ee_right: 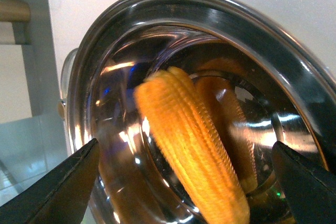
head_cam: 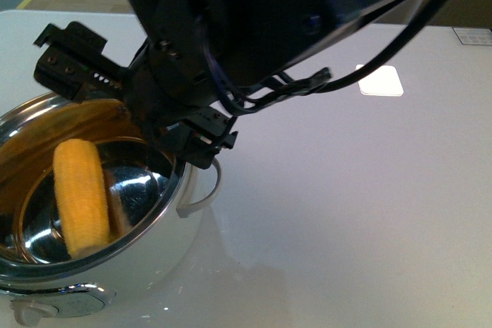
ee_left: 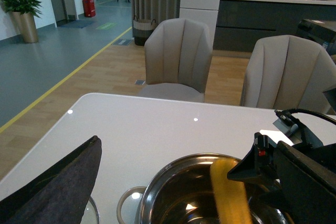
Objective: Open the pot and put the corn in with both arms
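The yellow-orange corn cob [ee_right: 191, 150] lies lengthwise inside the shiny steel pot [ee_right: 294, 77], directly below the right gripper's [ee_right: 184, 182] wide-open, empty fingers.

A black end effector [head_cam: 127, 105] reaches in from above over the far rim of the pot [head_cam: 146, 224], its arm [head_cam: 254, 13] filling the upper part of the view. How its fingers stand cannot be told. Below the end effector and clear of it, the corn [head_cam: 81, 197] lies inside the pot against the shiny steel wall. A cream loop handle [head_cam: 201, 193] shows just below and beside the end effector. The pot stands on a white counter [head_cam: 346, 213], with a bright reflection [head_cam: 380, 81] well off to the side.
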Controlling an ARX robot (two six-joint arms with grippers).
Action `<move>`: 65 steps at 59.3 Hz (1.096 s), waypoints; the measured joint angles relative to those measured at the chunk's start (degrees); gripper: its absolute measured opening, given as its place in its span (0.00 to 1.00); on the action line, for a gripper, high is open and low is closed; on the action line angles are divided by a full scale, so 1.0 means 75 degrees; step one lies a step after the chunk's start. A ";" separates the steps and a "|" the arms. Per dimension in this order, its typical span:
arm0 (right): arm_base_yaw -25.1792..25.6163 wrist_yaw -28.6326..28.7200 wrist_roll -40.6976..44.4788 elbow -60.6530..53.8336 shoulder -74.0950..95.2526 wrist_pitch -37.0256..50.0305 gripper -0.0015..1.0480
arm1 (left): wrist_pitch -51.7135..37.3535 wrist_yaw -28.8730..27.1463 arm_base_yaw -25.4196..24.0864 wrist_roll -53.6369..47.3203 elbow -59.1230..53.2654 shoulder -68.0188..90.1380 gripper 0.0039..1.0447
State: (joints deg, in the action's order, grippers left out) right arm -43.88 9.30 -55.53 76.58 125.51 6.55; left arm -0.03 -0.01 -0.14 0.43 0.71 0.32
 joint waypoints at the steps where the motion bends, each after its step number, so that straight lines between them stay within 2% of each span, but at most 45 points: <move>1: 0.0050 0.0009 -0.0055 -0.0119 -0.0105 0.0099 0.91 | 0.0000 0.0000 0.0000 0.0000 0.0000 0.0000 0.94; 11: 0.0912 0.0023 -0.0347 -0.1515 -0.1545 0.1166 0.92 | 0.0000 0.0000 0.0000 0.0000 0.0000 0.0000 0.94; 17: 0.1475 -0.0399 -0.0102 -0.2317 -0.2451 0.1317 0.92 | 0.0000 0.0000 0.0000 0.0000 0.0000 0.0000 0.94; 26: 0.2387 -0.1093 0.1198 -0.3771 -0.4007 0.1332 0.92 | 0.0000 0.0000 0.0000 0.0000 0.0000 0.0000 0.94; 37: 0.3748 -0.1247 0.3101 -0.5773 -0.6406 0.1411 0.92 | 0.0000 -0.0003 0.0000 0.0000 0.0000 0.0000 0.94; 39: 0.3882 -0.1504 0.3480 -0.6100 -0.6656 0.1652 0.90 | 0.0000 -0.0003 0.0000 0.0000 0.0000 0.0000 0.94; 42: 0.3975 -0.2401 0.4438 -0.6787 -0.6776 0.3322 0.82 | 0.0000 -0.0003 0.0000 0.0000 0.0000 0.0000 0.94; 44: 0.4016 -0.2722 0.5036 -0.7163 -0.6796 0.4316 0.78 | 0.0000 0.0020 0.0000 0.0000 0.0000 0.0000 0.94; 50: 0.4232 -0.2812 0.6289 -0.8032 -0.6980 0.6155 0.63 | 0.0003 0.0012 0.0003 0.0000 0.0000 -0.0006 0.94; 56: 0.4450 -0.2570 0.6942 -0.8440 -0.7612 0.6426 0.46 | 0.0003 0.0000 0.0003 0.0000 0.0000 -0.0006 0.94; 65: 0.4736 -0.2291 0.7210 -0.8958 -0.8349 0.6167 0.22 | 0.0003 0.0000 0.0003 0.0000 0.0000 -0.0006 0.94</move>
State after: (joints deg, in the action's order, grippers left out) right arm -8.36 -7.88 -1.45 9.39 62.89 52.80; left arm -0.01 -0.01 -0.12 0.43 0.71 0.27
